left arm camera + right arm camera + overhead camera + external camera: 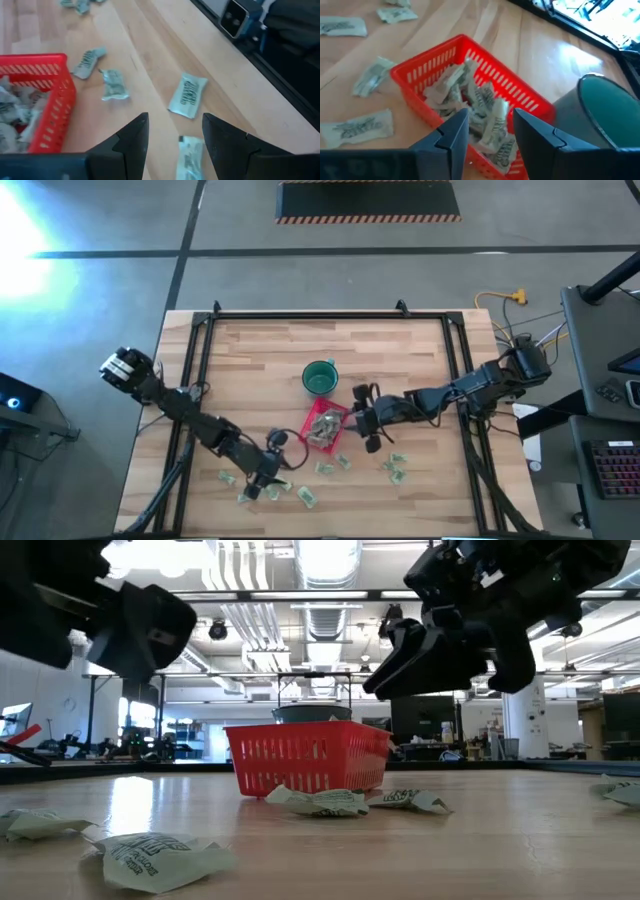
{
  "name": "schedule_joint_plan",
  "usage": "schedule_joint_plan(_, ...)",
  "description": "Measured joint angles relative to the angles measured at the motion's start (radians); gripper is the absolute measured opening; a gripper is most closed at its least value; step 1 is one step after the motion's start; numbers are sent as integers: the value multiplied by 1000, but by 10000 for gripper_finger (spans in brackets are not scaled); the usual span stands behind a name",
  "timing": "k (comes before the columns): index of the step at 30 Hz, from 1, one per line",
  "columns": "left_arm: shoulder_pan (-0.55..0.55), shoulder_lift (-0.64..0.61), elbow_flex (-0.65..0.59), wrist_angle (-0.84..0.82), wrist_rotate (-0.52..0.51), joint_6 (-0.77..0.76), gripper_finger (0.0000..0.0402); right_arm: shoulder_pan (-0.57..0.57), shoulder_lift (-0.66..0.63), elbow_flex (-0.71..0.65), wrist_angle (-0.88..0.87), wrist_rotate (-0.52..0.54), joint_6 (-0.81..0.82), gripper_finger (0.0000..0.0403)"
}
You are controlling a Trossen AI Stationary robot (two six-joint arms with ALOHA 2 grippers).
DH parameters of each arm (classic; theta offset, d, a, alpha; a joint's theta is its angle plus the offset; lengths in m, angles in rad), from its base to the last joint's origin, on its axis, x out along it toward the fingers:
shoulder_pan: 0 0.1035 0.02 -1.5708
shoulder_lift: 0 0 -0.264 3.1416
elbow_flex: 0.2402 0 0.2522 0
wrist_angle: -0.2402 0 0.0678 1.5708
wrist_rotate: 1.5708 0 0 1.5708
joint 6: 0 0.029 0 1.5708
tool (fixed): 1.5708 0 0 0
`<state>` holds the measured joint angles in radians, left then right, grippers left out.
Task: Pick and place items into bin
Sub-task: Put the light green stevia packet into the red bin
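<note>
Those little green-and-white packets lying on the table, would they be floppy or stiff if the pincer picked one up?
Probably floppy: the packets look crinkled and bent. Likely light too, since those in the red bin pile up loosely. Lying flat, they shouldn't roll.

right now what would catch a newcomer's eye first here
The red bin near the table's middle, already holding wrapped items, with a dark-green cup beside it. The right gripper hovers open just above the bin, and more items lie scattered along the near edge.
</note>
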<state>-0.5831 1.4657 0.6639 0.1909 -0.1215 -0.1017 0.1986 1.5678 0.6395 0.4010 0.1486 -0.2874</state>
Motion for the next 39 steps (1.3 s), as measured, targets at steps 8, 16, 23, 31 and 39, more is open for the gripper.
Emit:
schedule_joint_plan(8,-8,5,-39,10,1,-25,169,26,-9,-1,-31,0,23,134)
schedule_joint_plan(16,-3,119,-42,92,71,-23,169,39,-10,0,-57,0,27,136)
schedule_joint_plan(23,6,171,-28,95,91,-24,169,51,-11,3,-70,0,44,132)
schedule_joint_plan(31,7,189,-29,93,101,-66,169,53,-11,4,-88,0,50,132)
schedule_joint_plan(39,8,214,-28,95,113,-77,148,53,-11,4,-93,0,52,124)
